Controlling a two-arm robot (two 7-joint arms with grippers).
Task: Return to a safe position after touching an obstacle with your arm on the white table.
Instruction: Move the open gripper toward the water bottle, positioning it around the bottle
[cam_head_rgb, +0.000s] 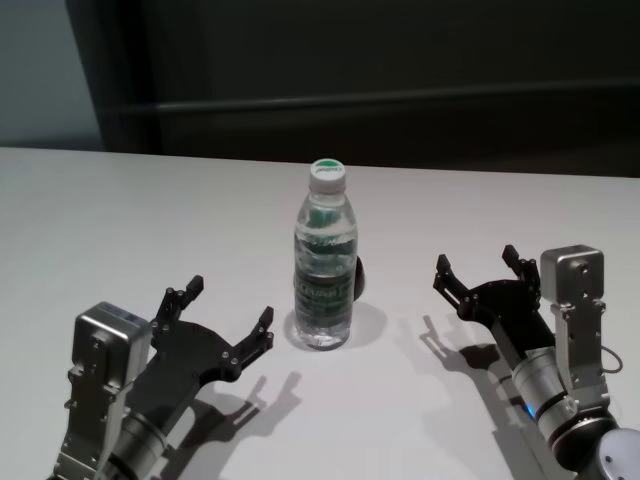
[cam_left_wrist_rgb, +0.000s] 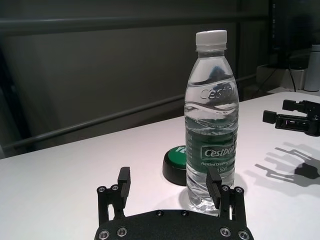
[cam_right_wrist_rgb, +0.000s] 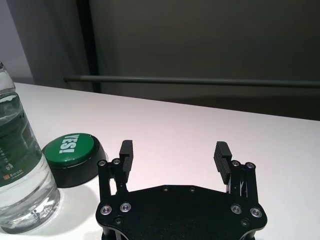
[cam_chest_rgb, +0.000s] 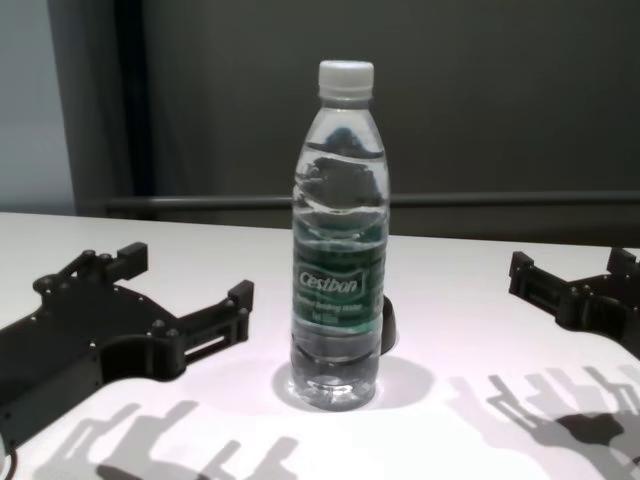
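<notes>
Head view: I see my left claw released, low over the white table near its front edge, its right finger just beside the bottle but apart from it. The bottle stands upright mid-table, between both claws. A dark button with a green top sits just behind it, toward the far edge. My right claw, also released, hangs well apart on the bottle's right.

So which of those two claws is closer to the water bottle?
The left gripper: one fingertip sits just beside the bottle, while the right gripper is farther off.
</notes>
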